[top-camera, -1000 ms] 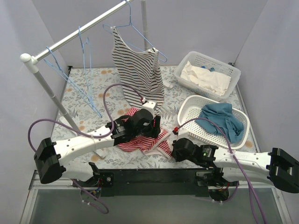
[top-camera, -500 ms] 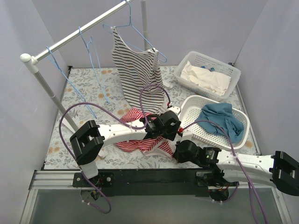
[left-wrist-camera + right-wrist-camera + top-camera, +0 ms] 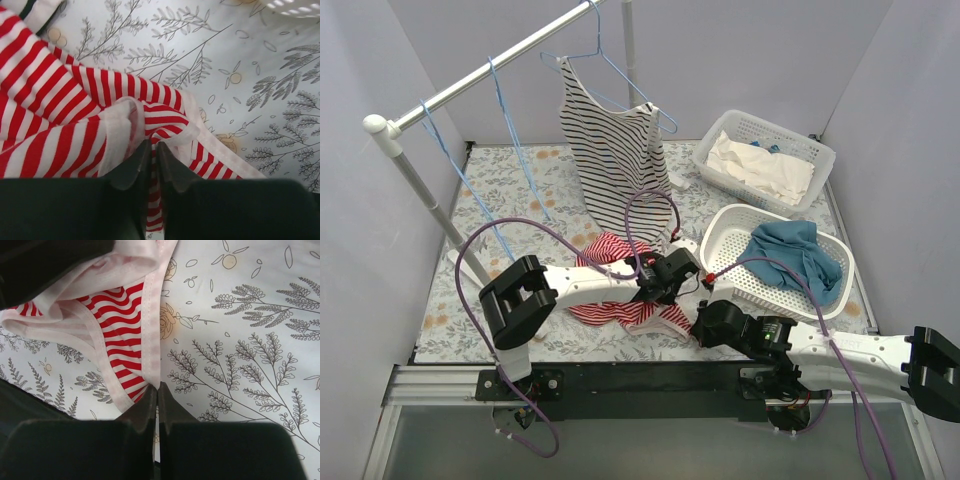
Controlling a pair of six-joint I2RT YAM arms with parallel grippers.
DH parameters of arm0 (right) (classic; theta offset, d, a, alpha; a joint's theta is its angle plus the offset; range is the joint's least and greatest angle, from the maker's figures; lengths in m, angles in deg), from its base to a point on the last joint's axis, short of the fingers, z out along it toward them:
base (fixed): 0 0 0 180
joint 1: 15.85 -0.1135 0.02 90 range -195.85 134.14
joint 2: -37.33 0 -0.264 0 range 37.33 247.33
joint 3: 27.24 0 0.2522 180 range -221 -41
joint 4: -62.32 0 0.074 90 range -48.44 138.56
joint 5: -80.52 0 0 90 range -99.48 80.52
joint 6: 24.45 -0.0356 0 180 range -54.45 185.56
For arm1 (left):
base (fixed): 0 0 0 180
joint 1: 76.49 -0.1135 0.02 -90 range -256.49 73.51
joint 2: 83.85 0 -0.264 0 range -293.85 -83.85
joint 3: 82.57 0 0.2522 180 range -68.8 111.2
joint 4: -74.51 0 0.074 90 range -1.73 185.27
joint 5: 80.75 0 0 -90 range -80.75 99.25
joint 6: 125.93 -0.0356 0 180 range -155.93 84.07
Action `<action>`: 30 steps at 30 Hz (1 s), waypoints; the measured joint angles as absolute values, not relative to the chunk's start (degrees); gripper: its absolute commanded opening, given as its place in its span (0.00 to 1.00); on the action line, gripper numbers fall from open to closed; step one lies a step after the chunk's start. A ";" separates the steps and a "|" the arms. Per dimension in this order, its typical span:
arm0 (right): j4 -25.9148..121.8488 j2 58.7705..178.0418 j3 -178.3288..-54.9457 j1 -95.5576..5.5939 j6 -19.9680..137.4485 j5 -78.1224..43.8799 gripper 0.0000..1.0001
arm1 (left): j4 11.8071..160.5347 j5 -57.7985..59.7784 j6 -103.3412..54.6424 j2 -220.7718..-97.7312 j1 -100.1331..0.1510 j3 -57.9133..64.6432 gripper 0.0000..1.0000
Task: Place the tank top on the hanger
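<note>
The red-and-white striped tank top (image 3: 610, 300) lies crumpled on the floral table cloth near the front middle. My left gripper (image 3: 682, 277) is shut on a fold of it (image 3: 153, 131), striped cloth showing between the fingers. My right gripper (image 3: 698, 325) is shut on the tank top's whitish strap edge (image 3: 150, 315) at its near right corner. Light-blue wire hangers (image 3: 515, 140) hang on the white rail at the back left, away from both grippers.
A black-and-white striped tank top (image 3: 615, 150) hangs on a blue hanger from the rail (image 3: 480, 80). A white basket (image 3: 725, 240) holds a blue-teal garment (image 3: 795, 255) at right; a second basket (image 3: 820, 155) with white cloth stands behind it.
My left arm has come down onto the tank top and its gripper now sits at the garment's right edge, shut on a fold. The right gripper has barely moved.
</note>
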State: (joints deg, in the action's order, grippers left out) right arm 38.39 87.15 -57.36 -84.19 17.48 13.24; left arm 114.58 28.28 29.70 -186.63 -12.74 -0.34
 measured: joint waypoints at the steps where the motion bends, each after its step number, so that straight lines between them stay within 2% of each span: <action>1: 38.39 87.19 -57.43 -84.19 17.50 13.35 0.01 | 114.95 28.47 29.94 -186.45 -12.72 -0.88 0.03; 7: 37.93 87.41 -58.81 -84.17 17.61 14.46 0.01 | 116.59 30.27 31.31 -182.15 -12.61 -1.93 0.00; 15: 30.06 88.00 -67.44 -84.15 19.71 19.53 0.01 | 115.15 38.05 34.81 -163.70 -12.61 -2.06 0.00; 20: 22.15 89.29 -79.66 -81.94 23.53 24.56 0.01 | 114.99 44.74 37.76 -153.84 -12.61 -2.46 0.00; 26: 17.60 90.60 -97.67 -70.29 31.64 25.24 0.01 | 114.25 51.97 38.85 -143.88 -12.61 -3.79 0.00; 30: 16.75 95.67 -113.58 -64.85 36.98 24.56 0.01 | 111.21 56.60 36.60 -140.29 -12.61 -3.24 0.00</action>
